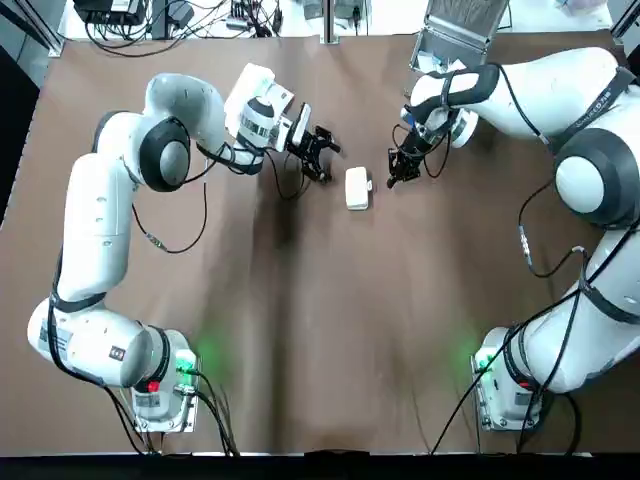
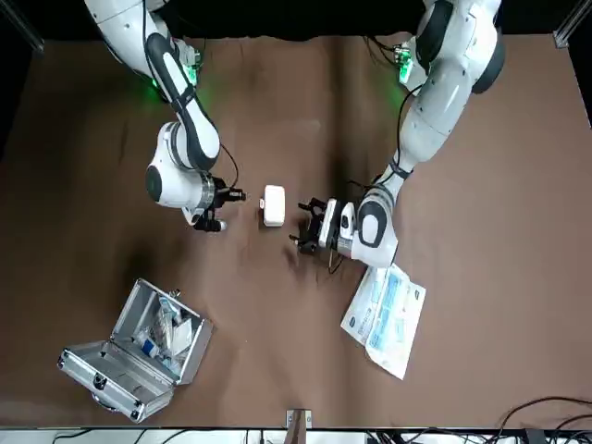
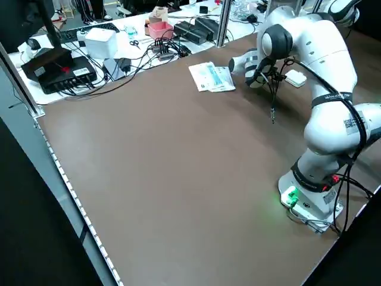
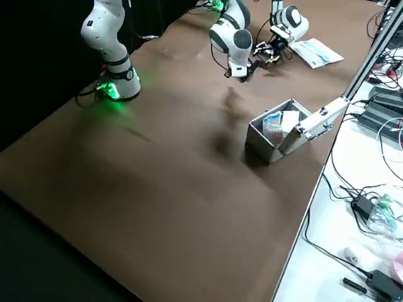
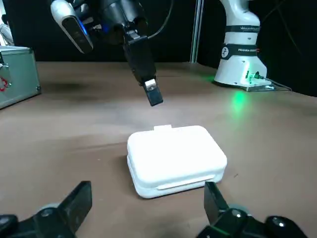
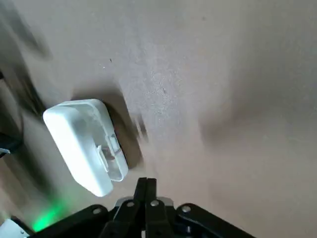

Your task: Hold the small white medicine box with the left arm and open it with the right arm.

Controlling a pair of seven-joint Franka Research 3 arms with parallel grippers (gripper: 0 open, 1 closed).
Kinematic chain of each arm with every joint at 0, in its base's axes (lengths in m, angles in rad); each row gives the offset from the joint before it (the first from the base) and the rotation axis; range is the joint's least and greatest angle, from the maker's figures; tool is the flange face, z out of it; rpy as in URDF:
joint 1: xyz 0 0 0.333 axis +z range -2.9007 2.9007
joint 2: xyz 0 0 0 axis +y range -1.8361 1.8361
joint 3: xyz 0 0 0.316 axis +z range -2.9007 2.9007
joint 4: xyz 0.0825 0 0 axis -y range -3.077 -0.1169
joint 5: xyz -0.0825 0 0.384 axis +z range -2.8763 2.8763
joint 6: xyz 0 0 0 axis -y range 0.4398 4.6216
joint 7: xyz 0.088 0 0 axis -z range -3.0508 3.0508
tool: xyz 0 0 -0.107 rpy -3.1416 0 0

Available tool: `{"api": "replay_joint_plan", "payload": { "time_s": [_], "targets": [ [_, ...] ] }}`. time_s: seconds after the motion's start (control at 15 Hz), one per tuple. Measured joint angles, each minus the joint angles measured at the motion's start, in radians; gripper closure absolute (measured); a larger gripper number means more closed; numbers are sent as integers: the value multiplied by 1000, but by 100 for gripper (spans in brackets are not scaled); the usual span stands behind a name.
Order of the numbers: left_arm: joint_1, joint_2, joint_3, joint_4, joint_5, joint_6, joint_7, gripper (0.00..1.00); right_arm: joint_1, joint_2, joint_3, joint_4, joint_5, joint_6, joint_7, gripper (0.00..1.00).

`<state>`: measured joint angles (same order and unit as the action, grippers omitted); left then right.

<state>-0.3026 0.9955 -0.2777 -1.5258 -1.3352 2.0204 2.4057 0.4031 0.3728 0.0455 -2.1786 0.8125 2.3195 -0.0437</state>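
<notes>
The small white medicine box (image 1: 357, 188) lies flat and closed on the brown table (image 1: 300, 330), its latch tab facing my right arm. My left gripper (image 1: 318, 156) hovers low just to the box's left and slightly behind it, open and holding nothing. In the left wrist view the box (image 5: 173, 159) sits just beyond the spread fingers (image 5: 79, 199). My right gripper (image 1: 398, 175) is shut and empty, its tip a short gap from the latch side. The right wrist view shows the box (image 6: 81, 144) ahead of the closed fingertips (image 6: 146, 187). From the front, the box (image 2: 273, 204) lies between both grippers.
An open metal case (image 2: 139, 350) with small items inside stands at the table's far edge on my right (image 1: 455, 40). A blue and white packet (image 2: 388, 316) lies far on my left. Cables and gear crowd the bench beyond the table.
</notes>
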Motion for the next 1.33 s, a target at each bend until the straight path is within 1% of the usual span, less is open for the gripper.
{"api": "replay_joint_plan", "payload": {
  "time_s": [0.47,1.0,1.2,1.33],
  "targets": [
    [-57,33,-1,25,-10,73,0,0,10,24,0,15,9,4,0,99],
    [-79,58,-1,43,-24,96,0,1,21,61,0,44,22,12,0,99],
    [-84,64,-2,48,-25,102,-3,1,26,86,0,70,24,19,0,99],
    [-89,70,-2,55,-32,104,-3,3,30,104,0,89,26,23,-5,99]
  ]
}}
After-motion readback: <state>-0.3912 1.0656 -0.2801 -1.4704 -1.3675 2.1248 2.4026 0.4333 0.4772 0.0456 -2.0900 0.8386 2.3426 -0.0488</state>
